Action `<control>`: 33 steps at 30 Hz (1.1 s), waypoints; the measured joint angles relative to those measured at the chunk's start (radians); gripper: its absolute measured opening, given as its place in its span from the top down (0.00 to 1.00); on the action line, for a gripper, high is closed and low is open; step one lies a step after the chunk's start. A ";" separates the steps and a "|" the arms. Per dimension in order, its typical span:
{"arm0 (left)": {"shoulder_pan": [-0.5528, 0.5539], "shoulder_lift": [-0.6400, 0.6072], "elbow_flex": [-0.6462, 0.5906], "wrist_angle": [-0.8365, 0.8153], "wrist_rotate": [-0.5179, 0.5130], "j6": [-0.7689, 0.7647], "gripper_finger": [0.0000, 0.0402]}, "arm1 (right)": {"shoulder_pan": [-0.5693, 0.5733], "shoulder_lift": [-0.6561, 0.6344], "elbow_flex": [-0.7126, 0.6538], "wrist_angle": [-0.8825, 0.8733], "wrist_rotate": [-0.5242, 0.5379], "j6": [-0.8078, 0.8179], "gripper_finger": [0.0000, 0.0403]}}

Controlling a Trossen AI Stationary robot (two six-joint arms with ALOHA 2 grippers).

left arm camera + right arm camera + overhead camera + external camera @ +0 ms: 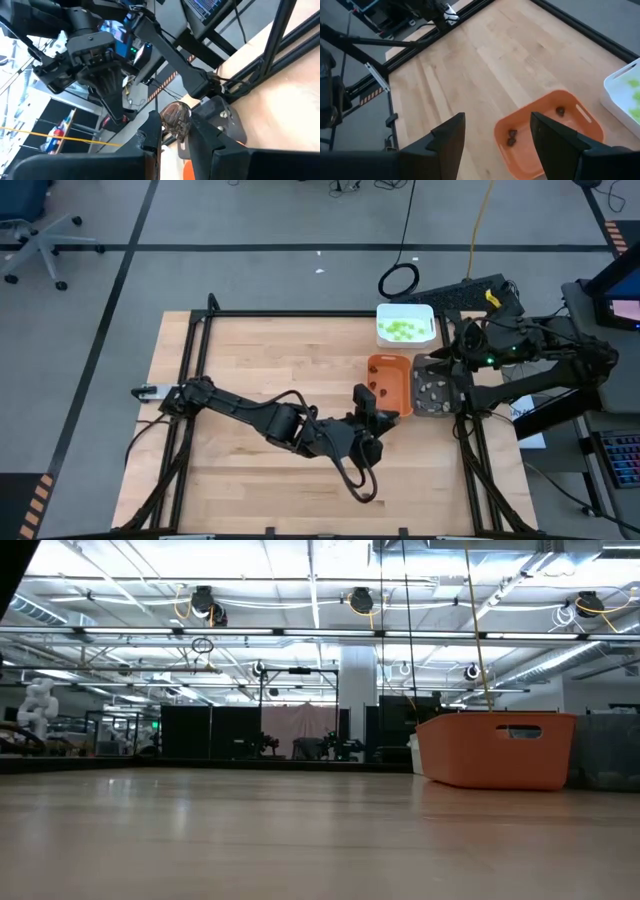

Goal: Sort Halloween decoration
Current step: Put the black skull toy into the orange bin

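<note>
My left gripper (366, 393) is beside the near-left side of the orange tray (392, 365), nearly level, and shut on a dark brown decoration piece (176, 119). Three more brown pieces (512, 134) lie in the orange tray (540, 97). Lime-green pieces (400, 330) lie in the white tray (405, 306), and pale pieces (432, 388) in the grey tray (415, 385). My right gripper (447, 352) hangs open above the grey tray's far end. In its wrist view the open right gripper (496, 119) frames the orange tray from high up. The low view shows no gripper. My left gripper pinches the dark brown piece (172, 112) between its two fingertips (150, 132). The piece stands out beyond the finger ends and is lifted clear of the table. The fingers point nearly level toward the table's right side.
The three trays stand together at the table's far right: white farthest, orange (495, 750) and grey (610, 750) side by side nearer. A black frame rail (290, 313) runs along the far edge. Bare wood (260, 360) spreads over the left and middle of the table.
</note>
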 joint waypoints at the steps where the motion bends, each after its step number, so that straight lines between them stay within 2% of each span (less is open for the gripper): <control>1: -0.001 0.000 0.000 0.001 0.000 0.000 0.86 | 0.000 0.000 0.000 0.000 0.000 0.007 0.48; 3: -0.001 0.000 0.000 0.020 0.000 -0.006 0.86 | 0.000 0.001 0.000 0.000 0.000 0.022 0.48; 13: 0.018 0.000 0.000 0.084 0.003 -0.236 0.86 | 0.000 0.002 0.000 0.009 0.028 0.067 0.48; 20: 0.040 0.000 0.000 0.108 0.019 -0.701 0.86 | 0.000 0.002 0.000 -0.008 0.063 0.098 0.48; 23: 0.039 0.000 0.000 0.106 0.049 -0.828 0.86 | 0.000 0.002 0.000 -0.010 0.077 0.107 0.48; 28: 0.043 -0.004 -0.001 0.094 0.148 -0.834 0.86 | 0.000 0.002 0.000 -0.025 0.102 0.115 0.48; 33: 0.043 -0.012 0.000 0.116 0.161 -0.759 0.86 | 0.000 0.002 0.000 -0.030 0.130 0.122 0.48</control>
